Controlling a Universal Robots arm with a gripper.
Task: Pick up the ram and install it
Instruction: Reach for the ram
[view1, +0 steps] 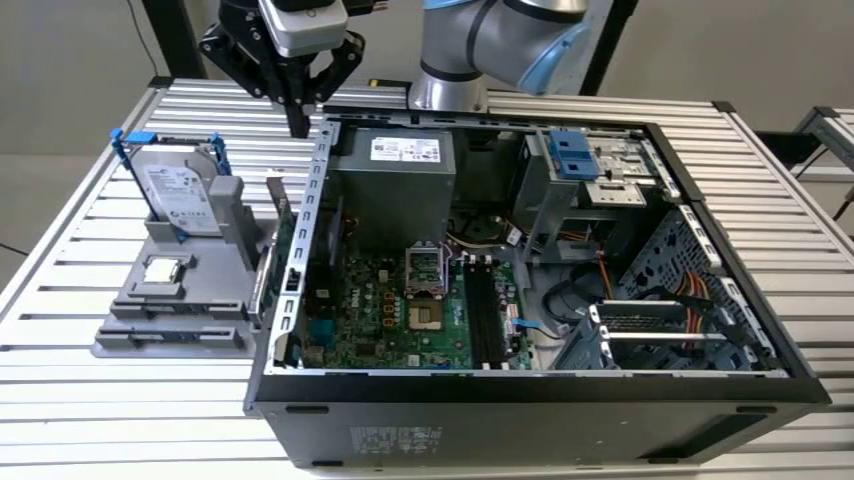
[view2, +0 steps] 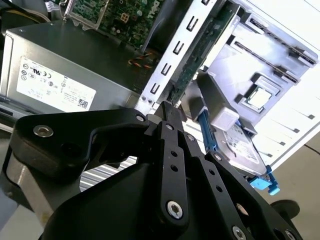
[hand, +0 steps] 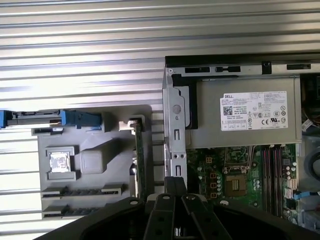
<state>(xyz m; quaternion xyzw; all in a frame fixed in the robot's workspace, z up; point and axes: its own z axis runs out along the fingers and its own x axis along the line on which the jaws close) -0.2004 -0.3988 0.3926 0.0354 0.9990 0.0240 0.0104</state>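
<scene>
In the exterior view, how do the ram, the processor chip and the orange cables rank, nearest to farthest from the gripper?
1. ram, upright in the grey holder, below the gripper.
2. processor chip, flat on the holder, at the exterior view's left.
3. orange cables, inside the case, at the exterior view's right.

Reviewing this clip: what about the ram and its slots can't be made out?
Ram: edge-on in the gray holder in the first wrist view, so its chip face is unseen.
Ram's near end: behind the end effector in that view.
Black slots: latch positions too small to tell in the exterior view.
</scene>
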